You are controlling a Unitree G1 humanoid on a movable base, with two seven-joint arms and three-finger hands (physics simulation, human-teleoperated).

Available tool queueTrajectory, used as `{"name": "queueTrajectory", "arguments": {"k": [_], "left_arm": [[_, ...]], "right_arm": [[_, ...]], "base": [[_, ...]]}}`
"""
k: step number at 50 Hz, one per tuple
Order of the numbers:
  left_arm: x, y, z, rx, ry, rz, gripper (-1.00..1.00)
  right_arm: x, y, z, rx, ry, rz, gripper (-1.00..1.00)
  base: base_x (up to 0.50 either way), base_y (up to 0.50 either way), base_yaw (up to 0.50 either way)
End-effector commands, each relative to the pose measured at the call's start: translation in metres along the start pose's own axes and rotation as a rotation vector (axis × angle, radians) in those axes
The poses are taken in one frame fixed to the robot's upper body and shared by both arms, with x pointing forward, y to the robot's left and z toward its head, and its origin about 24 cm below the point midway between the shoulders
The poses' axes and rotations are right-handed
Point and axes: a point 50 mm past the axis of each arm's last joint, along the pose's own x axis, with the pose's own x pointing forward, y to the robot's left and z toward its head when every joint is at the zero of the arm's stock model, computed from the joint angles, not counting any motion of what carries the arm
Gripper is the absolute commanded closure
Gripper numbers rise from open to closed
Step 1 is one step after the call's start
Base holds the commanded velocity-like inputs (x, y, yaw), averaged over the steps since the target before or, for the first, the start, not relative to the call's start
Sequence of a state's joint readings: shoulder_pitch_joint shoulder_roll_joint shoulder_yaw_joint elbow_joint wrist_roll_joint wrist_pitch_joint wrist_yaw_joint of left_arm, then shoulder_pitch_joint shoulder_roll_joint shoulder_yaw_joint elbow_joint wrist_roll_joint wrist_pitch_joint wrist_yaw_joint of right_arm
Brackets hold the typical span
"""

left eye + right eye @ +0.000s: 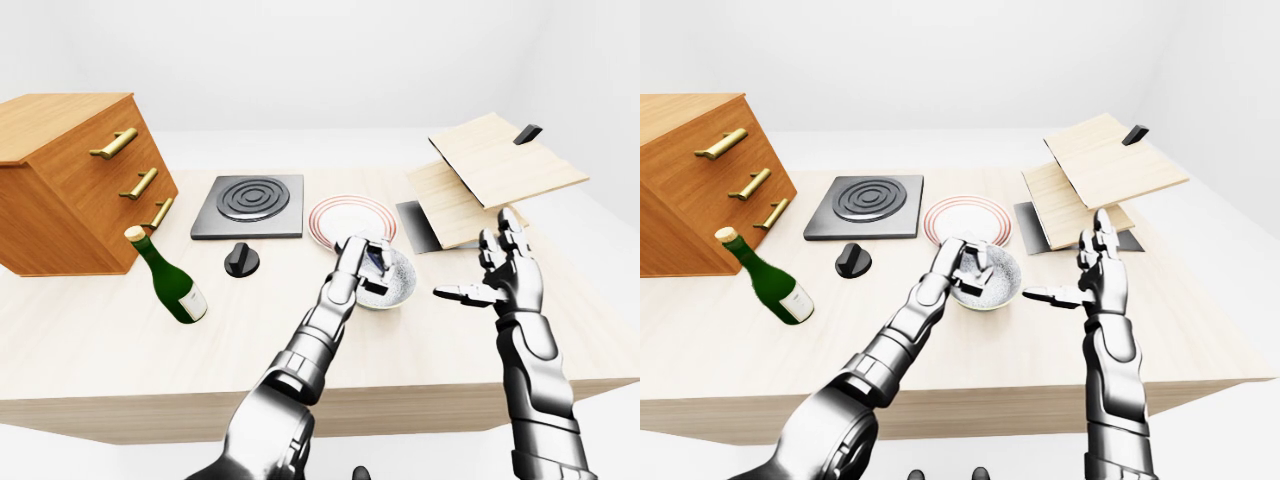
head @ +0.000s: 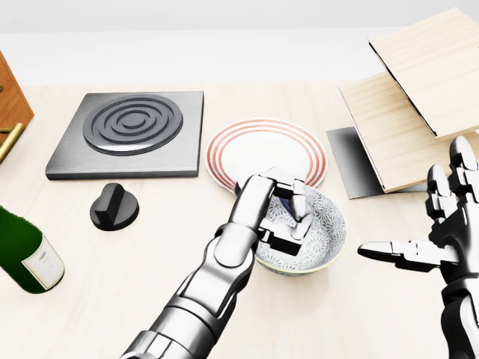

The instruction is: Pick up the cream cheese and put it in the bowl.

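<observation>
The patterned bowl point(image 2: 323, 258) stands on the wooden table, just below the striped plate in the head view. My left hand point(image 2: 284, 218) reaches in from the bottom and hangs over the bowl's left half. Its fingers are closed round a small bluish pack, the cream cheese point(image 2: 286, 205), held just above the bowl's inside. The hand hides most of the pack. My right hand point(image 2: 430, 224) is open and empty, fingers spread and thumb pointing left. It stands upright to the right of the bowl and is apart from it.
A red-ringed plate point(image 2: 262, 146) lies above the bowl. A stove plate point(image 2: 131, 131) and a black knob point(image 2: 114, 207) are at the left. A green wine bottle point(image 2: 26, 254) stands at far left, below a wooden drawer cabinet point(image 1: 70, 180). Wooden boards point(image 2: 419, 97) are stacked at top right.
</observation>
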State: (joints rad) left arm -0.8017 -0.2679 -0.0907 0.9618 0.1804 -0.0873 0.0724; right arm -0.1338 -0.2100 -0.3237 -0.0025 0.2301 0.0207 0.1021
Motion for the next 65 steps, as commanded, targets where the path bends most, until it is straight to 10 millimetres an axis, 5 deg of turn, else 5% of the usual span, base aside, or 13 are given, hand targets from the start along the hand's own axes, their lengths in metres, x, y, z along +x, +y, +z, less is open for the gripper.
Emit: {"name": "queueTrajectory", "arguments": {"k": [1, 43, 44, 48, 51, 61, 65], "left_arm": [[0.003, -0.007, -0.002, -0.023, 0.037, -0.017, 1.00], [0.003, -0.009, -0.008, -0.036, 0.073, -0.025, 1.00], [0.003, -0.009, -0.008, -0.036, 0.073, -0.025, 0.78], [0.003, -0.009, -0.007, -0.035, 0.071, -0.024, 0.44], [0.003, -0.009, -0.006, -0.035, 0.067, -0.021, -1.00], [0.006, -0.005, -0.001, -0.039, 0.054, 0.005, -1.00], [0.011, 0.005, 0.020, -0.072, -0.016, 0.041, -1.00]], "right_arm": [[0.000, -0.005, -0.001, 0.012, 0.000, -0.011, -1.00], [-0.001, -0.002, -0.003, 0.018, -0.004, -0.002, -1.00], [-0.001, -0.002, -0.003, 0.017, -0.004, -0.002, -1.00], [-0.001, -0.002, -0.002, 0.017, -0.005, -0.001, -1.00], [-0.001, -0.002, -0.002, 0.018, -0.005, -0.001, -1.00], [-0.001, -0.002, -0.001, 0.018, -0.007, 0.002, -1.00], [-0.001, -0.001, -0.003, 0.019, -0.004, 0.005, -1.00]], "base": [[0.00, 0.00, 0.00], [0.00, 0.00, 0.00], [0.00, 0.00, 0.00], [0.00, 0.00, 0.00], [0.00, 0.00, 0.00], [0.00, 0.00, 0.00], [0.00, 0.00, 0.00]]}}
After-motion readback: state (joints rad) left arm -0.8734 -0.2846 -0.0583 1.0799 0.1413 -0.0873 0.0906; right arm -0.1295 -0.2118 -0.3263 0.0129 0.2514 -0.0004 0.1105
